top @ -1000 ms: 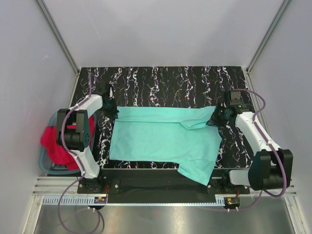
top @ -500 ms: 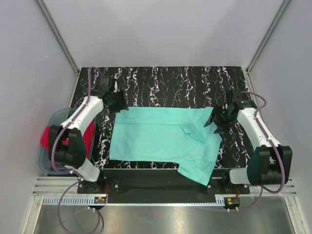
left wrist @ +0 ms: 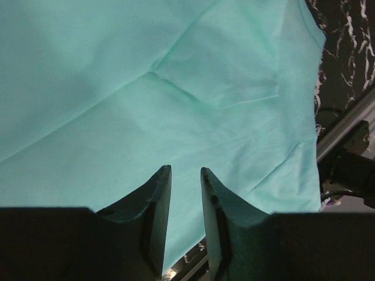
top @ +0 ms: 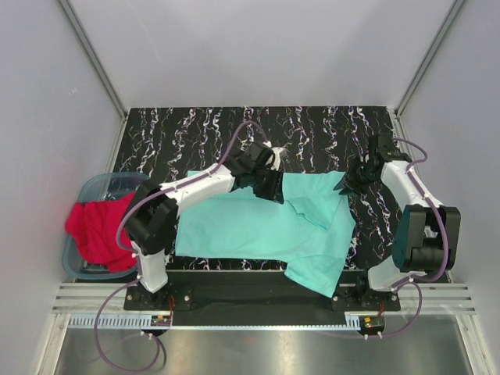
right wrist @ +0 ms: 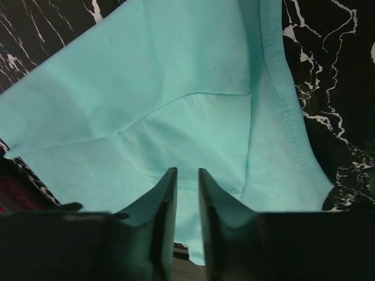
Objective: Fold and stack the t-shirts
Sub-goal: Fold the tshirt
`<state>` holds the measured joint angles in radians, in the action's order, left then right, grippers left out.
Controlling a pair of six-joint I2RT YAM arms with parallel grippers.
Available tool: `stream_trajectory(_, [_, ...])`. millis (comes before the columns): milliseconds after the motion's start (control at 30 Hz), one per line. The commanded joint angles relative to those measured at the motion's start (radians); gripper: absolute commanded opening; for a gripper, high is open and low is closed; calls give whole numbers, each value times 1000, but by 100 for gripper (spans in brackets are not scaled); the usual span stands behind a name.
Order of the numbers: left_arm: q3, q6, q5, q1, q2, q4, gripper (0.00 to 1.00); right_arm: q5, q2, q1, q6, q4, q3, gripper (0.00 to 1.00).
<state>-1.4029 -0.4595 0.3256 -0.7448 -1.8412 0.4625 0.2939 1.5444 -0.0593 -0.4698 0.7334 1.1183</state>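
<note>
far table strip [top: 312, 125] bare, tub [top: 94, 187] (left) blocks
</note>
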Motion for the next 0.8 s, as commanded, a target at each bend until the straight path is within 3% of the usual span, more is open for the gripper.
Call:
stream_trajectory(0, [-60, -45, 62, 9, -16, -79, 26, 34, 23, 3, -41, -133, -6, 24])
stream_trajectory(133, [-97, -15, -16, 41, -7, 21, 23, 13, 111, -10, -43, -138, 66, 22])
stream_trajectory(233, [-59, -7, -31, 103, 39, 47, 24, -33, 180, -20, -4, -108, 141, 41])
stream_trajectory(300, [-19, 2, -39, 162, 63, 53, 24, -65, 218, -28, 14, -95, 184, 46])
stream_trajectory(500, [10, 54, -2, 341, 50, 111, 24, -170, 316, -45, 89, -38, 277, 47])
stream_trajectory(767, [-8, 67, 18, 489, -56, 117, 24, -131, 416, -45, 94, -60, 342, 50])
